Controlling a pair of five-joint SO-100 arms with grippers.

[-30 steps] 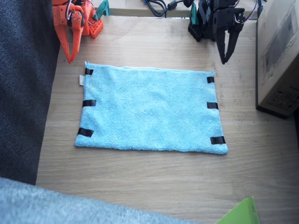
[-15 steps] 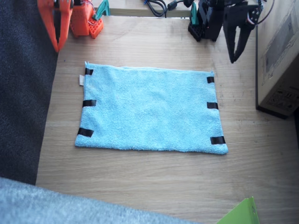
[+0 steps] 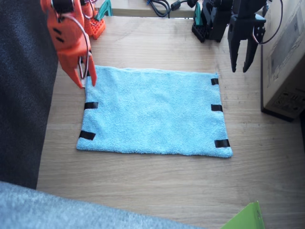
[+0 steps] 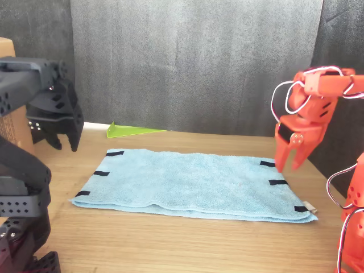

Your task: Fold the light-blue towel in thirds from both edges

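While light-blue towel [image 3: 153,112] lies flat mid-desk, soft, light, floppy: pinch the taped short edges. Right gripper [image 3: 85,82] hovers there, slightly parted; left gripper [image 3: 240,68] open, probably above the desk.

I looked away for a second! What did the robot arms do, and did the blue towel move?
The right gripper came forward and down to the light-blue towel, now above its far corner, jaws a little apart. The left gripper swung sideways, then opened, off the towel's other short side. Neither holds anything. The towel stayed flat, unfolded.
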